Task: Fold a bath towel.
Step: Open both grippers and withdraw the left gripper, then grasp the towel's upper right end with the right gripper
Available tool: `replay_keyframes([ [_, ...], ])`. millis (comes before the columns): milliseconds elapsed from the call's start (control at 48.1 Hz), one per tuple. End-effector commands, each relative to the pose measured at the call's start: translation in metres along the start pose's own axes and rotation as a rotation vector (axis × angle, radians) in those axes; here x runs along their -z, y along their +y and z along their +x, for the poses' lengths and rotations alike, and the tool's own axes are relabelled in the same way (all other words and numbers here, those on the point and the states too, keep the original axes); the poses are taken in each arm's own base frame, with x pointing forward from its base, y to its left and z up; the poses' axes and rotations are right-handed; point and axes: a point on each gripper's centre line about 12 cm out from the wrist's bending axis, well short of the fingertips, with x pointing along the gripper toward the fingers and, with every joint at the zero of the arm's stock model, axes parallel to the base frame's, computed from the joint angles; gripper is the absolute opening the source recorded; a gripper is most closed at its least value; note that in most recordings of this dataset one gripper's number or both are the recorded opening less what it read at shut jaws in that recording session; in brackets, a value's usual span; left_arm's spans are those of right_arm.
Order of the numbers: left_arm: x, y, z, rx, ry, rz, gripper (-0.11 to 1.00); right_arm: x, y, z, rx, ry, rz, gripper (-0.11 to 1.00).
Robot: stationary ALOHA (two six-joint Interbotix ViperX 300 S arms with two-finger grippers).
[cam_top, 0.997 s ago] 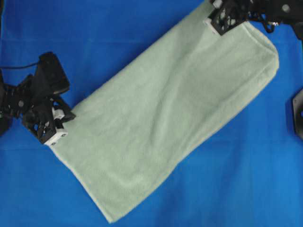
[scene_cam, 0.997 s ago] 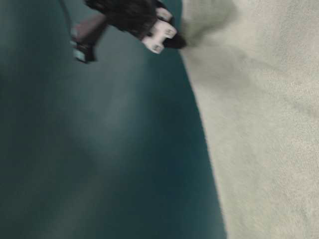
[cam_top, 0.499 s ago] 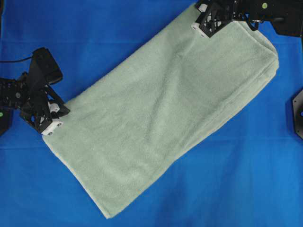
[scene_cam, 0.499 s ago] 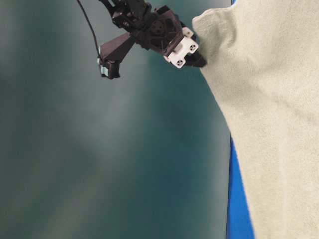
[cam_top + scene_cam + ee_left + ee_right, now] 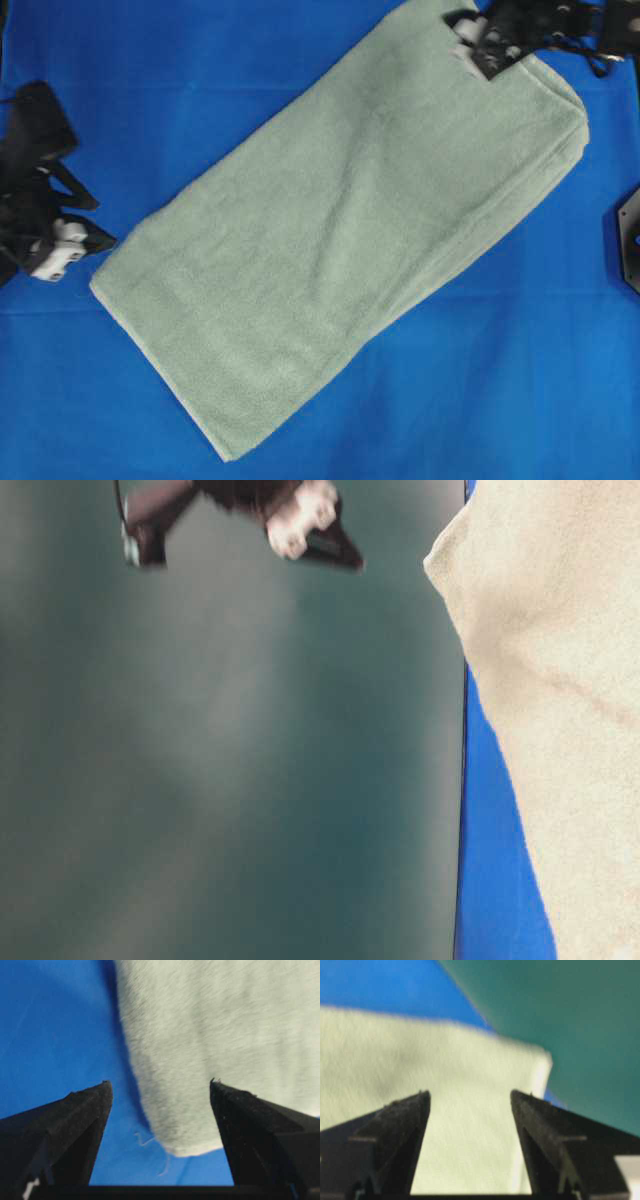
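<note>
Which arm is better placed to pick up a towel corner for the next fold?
Left, probably. The left gripper is open with a corner of the towel lying between its fingers. The right gripper, also open, sits over the far corner.

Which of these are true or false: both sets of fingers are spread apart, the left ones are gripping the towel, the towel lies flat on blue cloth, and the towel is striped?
1. Both sets of fingers are spread apart. True: left gripper and right gripper both show a wide gap.
2. The left fingers grip the towel. False: they hold nothing; the bath towel corner lies below them.
3. The towel lies flat on the blue cloth. True.
4. The towel is striped. False: plain pale green.
</note>
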Motion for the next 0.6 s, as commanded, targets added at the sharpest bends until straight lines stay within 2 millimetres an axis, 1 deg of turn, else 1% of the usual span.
replay_keyframes([
  [0, -0.004, -0.003, -0.015, 0.048, -0.064, -0.002, 0.74, 0.018, -0.009, -0.011, 0.02, 0.035, 0.064, 0.64],
  [145, -0.004, -0.002, -0.023, 0.068, -0.101, 0.003, 0.74, 0.06, -0.015, -0.006, 0.036, 0.142, 0.145, 0.64],
  [270, -0.004, -0.001, -0.022, 0.064, -0.096, 0.005, 0.74, 0.086, -0.021, 0.005, 0.03, 0.185, 0.19, 0.64],
  [436, -0.002, 0.0, -0.018, 0.052, -0.079, 0.006, 0.74, 0.104, -0.031, 0.019, 0.008, 0.185, 0.234, 0.64],
  [582, -0.001, 0.001, -0.015, 0.046, -0.07, 0.007, 0.74, 0.112, -0.038, 0.033, -0.002, 0.195, 0.228, 0.64],
])
